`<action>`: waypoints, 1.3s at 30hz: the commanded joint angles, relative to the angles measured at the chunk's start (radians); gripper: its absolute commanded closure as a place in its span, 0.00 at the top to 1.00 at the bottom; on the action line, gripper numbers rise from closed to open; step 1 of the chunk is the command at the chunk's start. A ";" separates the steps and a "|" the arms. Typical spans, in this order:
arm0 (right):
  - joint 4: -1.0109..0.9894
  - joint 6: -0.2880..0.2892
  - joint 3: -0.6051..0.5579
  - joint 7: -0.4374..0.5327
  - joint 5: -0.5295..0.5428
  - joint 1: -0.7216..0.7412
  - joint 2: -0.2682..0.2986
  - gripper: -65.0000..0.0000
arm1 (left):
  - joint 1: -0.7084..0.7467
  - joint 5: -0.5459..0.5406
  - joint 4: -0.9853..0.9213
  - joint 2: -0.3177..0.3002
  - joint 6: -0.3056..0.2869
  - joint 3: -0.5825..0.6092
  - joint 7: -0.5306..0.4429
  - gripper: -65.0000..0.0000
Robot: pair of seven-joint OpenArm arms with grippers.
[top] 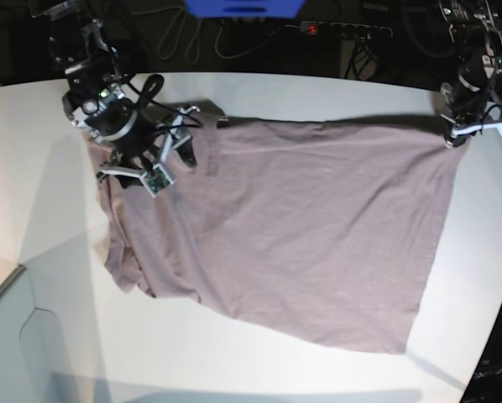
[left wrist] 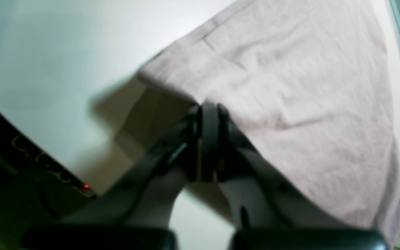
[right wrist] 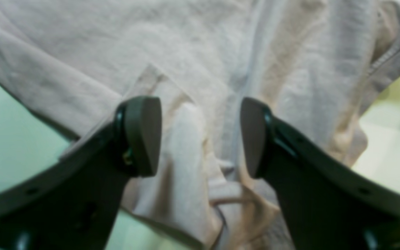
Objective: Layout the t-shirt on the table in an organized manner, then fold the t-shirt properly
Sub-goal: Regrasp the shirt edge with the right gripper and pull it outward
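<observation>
While the left gripper [left wrist: 208, 114] pinches the t-shirt [top: 301, 227] at its hem corner, lifted just off the table [top: 259, 361] at two o'clock, I note the right gripper [right wrist: 200, 135] standing wide and empty over the bunched sleeve end at ten o'clock. My judgement: keep the hem taut and regrasp the crumpled shoulder to spread it. Fabric: soft, wrinkly mauve-grey cotton, stitched hems, on smooth white tabletop.

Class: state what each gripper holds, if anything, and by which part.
The left gripper is shut on the t-shirt at a hem corner. The right gripper stands open above the shirt's bunched sleeve end, holding nothing.
</observation>
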 commanded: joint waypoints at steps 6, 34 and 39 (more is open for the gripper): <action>-0.067 0.199 0.006 -0.068 0.010 0.117 -0.020 0.59 | -0.002 -0.009 0.017 -0.014 -0.008 -0.006 -0.016 0.00; -0.269 0.287 -0.110 -0.171 0.009 0.260 0.014 0.36 | -0.037 -0.009 0.017 -0.014 -0.008 -0.006 -0.014 0.00; -0.269 0.287 -0.110 -0.171 0.009 0.260 0.014 0.17 | -0.037 -0.009 0.017 -0.014 -0.008 -0.004 -0.013 0.00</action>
